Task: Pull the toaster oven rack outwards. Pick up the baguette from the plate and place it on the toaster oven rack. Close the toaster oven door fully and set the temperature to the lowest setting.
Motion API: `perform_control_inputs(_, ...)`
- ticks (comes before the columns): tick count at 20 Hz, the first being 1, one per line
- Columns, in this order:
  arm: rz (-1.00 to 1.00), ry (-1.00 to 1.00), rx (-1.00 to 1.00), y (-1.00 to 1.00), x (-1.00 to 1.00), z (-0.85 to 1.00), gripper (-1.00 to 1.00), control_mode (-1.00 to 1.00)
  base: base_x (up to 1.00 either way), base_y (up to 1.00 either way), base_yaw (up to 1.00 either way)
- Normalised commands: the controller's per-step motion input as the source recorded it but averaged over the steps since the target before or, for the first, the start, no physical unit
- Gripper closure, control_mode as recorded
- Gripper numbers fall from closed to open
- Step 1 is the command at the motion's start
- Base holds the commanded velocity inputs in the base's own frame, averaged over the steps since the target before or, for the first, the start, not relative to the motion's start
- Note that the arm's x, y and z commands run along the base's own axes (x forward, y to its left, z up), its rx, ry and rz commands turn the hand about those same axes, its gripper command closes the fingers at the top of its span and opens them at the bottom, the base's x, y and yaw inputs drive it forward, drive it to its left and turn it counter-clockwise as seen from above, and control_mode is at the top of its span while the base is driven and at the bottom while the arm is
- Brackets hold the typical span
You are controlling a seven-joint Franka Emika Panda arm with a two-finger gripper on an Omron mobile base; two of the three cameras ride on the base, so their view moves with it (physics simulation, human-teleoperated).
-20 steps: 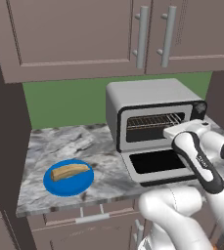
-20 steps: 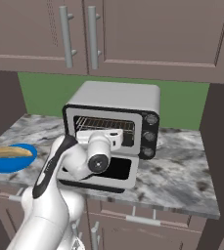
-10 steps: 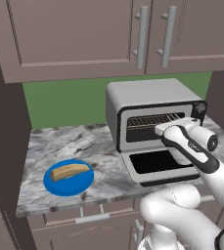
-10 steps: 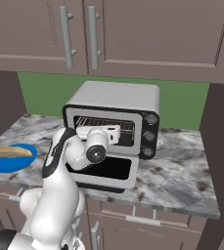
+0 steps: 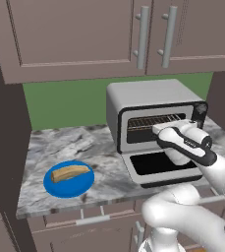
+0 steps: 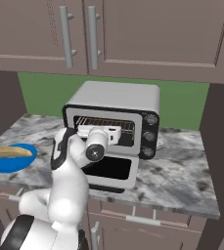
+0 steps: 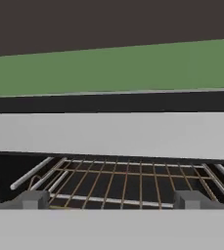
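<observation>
The silver toaster oven stands on the counter with its door folded down flat. Its wire rack lies inside the cavity. My gripper hovers above the door at the mouth of the cavity, open and holding nothing. In the hand view the rack lies just beyond my two fingertips, which stand wide apart at the level of its front bar. The baguette rests on the blue plate, to the left of the oven. Three dark knobs line the oven's right side.
Wall cabinets with bar handles hang low over the oven. A dark side wall bounds the counter at the left, another at the right. Marble counter lies to the right of the oven.
The hand has moved forward and a little left at the oven's mouth. Baguette, plate and door have not moved.
</observation>
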Motion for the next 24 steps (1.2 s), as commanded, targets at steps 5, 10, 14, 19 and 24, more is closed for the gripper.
perform_control_inputs(5,-0.06,0.02,0.00,0.00,0.23,-0.04,-1.00,-1.00,0.00,0.00,0.00)
perform_control_inputs(10,-0.03,0.00,0.00,0.00,0.15,-0.12,-1.00,-1.00,0.00,0.00,0.00)
perform_control_inputs(14,-0.04,0.03,0.00,0.00,0.33,-0.03,-1.00,-1.00,0.00,0.00,0.00)
perform_control_inputs(19,-0.01,0.02,0.00,0.00,0.34,-0.09,-1.00,-1.00,0.00,0.00,0.00)
perform_control_inputs(24,0.00,0.00,0.00,0.00,0.14,-0.18,-1.00,-1.00,0.00,0.00,0.00)
